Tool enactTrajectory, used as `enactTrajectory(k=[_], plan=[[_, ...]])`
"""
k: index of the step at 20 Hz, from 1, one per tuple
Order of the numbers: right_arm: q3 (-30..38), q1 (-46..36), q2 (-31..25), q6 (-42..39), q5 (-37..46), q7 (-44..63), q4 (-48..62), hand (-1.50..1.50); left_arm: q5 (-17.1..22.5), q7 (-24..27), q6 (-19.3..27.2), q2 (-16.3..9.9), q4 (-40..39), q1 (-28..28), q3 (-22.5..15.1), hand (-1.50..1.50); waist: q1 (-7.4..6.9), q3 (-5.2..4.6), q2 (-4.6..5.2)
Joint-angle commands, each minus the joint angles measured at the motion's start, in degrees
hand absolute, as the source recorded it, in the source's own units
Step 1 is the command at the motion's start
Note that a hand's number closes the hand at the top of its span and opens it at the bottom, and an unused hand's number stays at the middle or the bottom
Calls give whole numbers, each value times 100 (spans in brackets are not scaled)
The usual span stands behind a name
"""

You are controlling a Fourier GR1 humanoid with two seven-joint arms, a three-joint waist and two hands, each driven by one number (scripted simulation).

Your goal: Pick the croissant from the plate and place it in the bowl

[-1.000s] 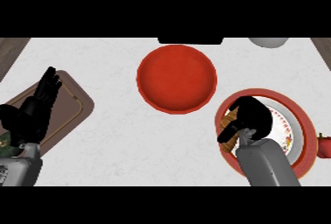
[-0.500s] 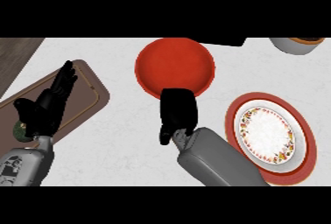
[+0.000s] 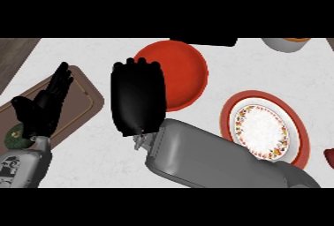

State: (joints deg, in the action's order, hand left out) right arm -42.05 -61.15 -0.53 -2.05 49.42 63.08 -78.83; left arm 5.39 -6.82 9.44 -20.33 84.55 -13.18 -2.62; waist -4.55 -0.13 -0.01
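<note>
My right hand (image 3: 137,97) shows its back, fingers curled under, over the left rim of the red bowl (image 3: 186,70). The croissant is not visible; the curled hand hides whatever it holds. The red-rimmed patterned plate (image 3: 264,128) at the right has nothing on it. At the far left my left hand (image 3: 42,108) rests open, fingers up, over a wooden board.
The wooden board (image 3: 85,99) lies at the left with a green item (image 3: 16,134) on it. A white cup (image 3: 287,43) and a dark object (image 3: 202,42) stand at the back edge. A red thing (image 3: 328,156) peeks in at the right edge.
My right hand rose off the plate and travelled left to the bowl's left rim, leaving the plate bare. The left hand stayed at the left.
</note>
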Motion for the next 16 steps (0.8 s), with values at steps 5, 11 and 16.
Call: enactTrajectory(k=[5, 11, 16], plan=[[374, -1035, 50, 859, -200, 1078, 548, 150, 49, 252, -88, -63, 44, 298, 193, 0, 128, 1, 7], [1245, -543, -71, 1327, -130, -265, 1019, 150, 44, 203, -45, -84, 135, 294, 336, 0, 348, 14, 26], [1682, -662, 50, 1827, -375, -1109, 2174, 150, -68, -104, 90, 53, 471, 365, 230, 0, 277, 12, 37]])
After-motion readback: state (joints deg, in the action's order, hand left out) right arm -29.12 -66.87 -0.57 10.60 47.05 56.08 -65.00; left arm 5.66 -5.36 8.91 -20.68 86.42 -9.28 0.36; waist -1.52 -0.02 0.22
